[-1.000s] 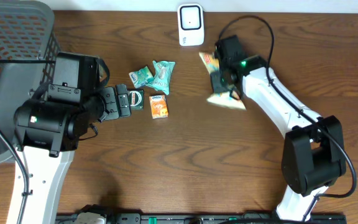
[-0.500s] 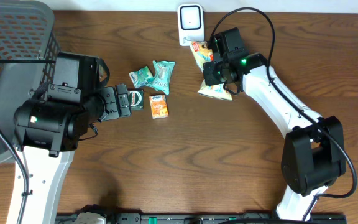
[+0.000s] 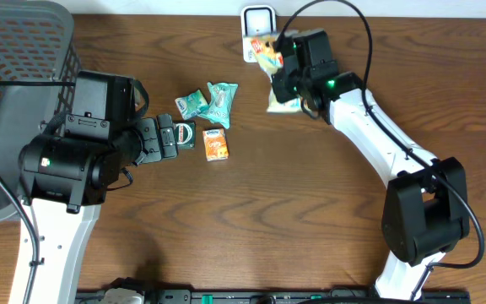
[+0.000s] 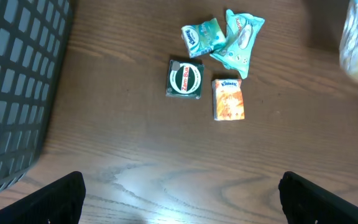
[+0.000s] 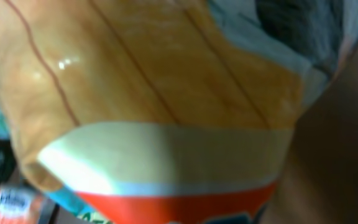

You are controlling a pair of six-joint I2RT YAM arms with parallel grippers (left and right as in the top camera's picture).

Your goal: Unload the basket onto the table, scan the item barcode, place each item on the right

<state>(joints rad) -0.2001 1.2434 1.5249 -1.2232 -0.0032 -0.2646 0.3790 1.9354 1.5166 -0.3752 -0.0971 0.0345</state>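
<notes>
Basket (image 3: 15,59) mesh sits far left; left fingers (image 4: 55,199) hang spread wide and empty above the desk (image 3: 251,219), just short of the small packets (image 3: 212,101). Farther right, right fingers (image 3: 288,83) are clamped on the snack bag (image 3: 268,57), tipping it against the white scanner (image 3: 258,17), presumably to present its barcode.

The snack bag (image 3: 267,57) is a crinkled pouch, orange-yellow with a cream band and a red stripe below it, and it fills the right wrist view. It is held in the closed right end effector (image 3: 288,82) at the far side of the table (image 3: 310,211), just right of centre. Seen from overhead, its far end overlaps the white scanner (image 3: 258,17), which sits at the table's far edge.
</notes>
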